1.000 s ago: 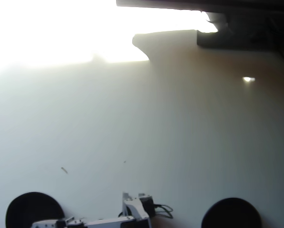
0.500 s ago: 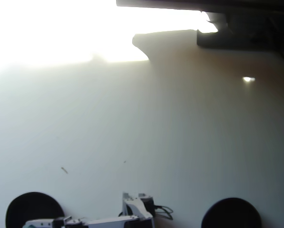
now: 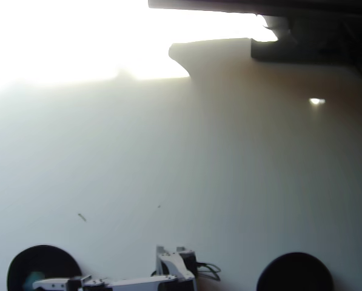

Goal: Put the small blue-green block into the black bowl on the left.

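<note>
In the overhead view the black bowl (image 3: pixel 23 264) sits at the bottom left edge, partly cut off by the frame. My white arm lies along the bottom edge and reaches left over that bowl. The gripper (image 3: pixel 41 283) is over the bowl's lower part; its jaws are too small and cropped to read. A faint teal patch, the small blue-green block (image 3: pixel 30 280), shows inside the bowl just left of the gripper tip. I cannot tell whether the gripper still touches it.
A second black bowl (image 3: pixel 294 271) sits at the bottom right. The arm's base and cables (image 3: pixel 179 264) stand at bottom centre. Strong glare washes out the upper left of the pale table (image 3: pixel 187 157). Dark objects (image 3: pixel 302 36) line the top right.
The gripper shifted left over the left bowl, then stayed. The teal block now shows in the bowl beside the gripper tip; it was not visible before.
</note>
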Tool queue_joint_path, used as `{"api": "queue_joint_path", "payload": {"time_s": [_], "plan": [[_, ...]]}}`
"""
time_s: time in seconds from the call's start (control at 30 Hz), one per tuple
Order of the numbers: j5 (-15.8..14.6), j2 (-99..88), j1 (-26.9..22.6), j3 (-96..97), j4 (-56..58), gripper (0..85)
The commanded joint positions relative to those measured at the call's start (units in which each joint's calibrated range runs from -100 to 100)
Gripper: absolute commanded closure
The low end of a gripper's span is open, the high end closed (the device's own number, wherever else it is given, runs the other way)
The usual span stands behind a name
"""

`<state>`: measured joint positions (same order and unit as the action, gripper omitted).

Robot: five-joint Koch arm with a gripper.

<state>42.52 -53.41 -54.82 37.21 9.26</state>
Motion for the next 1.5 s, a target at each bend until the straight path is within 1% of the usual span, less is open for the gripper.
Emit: {"api": "queue_joint_path", "payload": {"time_s": [0.0, 0.1, 0.13, 0.23, 0.27, 0.3, 0.67, 0.9, 1.07, 1.23, 1.33, 1.47], "plan": [[-0.78, -1.49, 0.54, -2.74, 0.43, 56.0], [-3.22, -3.96, 3.17, -2.74, 0.43, 56.0], [-5.08, -4.92, 4.20, -2.74, 0.27, 56.0], [-12.06, -8.35, 7.18, -2.65, 0.03, 55.7], [-14.02, -9.53, 8.01, -2.65, 0.11, 55.7], [-15.14, -10.70, 8.99, -2.46, 0.19, 55.7], [-24.27, -23.24, 19.63, 1.79, 1.49, 55.7], [-32.77, -27.95, 28.67, 4.29, 2.62, 55.9], [-35.56, -28.27, 34.77, 6.32, 3.27, 53.7], [-38.05, -29.13, 39.46, 10.48, 3.19, 53.4], [-40.34, -29.56, 42.88, 13.34, 3.11, 53.4], [-44.40, -30.95, 47.57, 17.87, 2.78, 53.4]]}}
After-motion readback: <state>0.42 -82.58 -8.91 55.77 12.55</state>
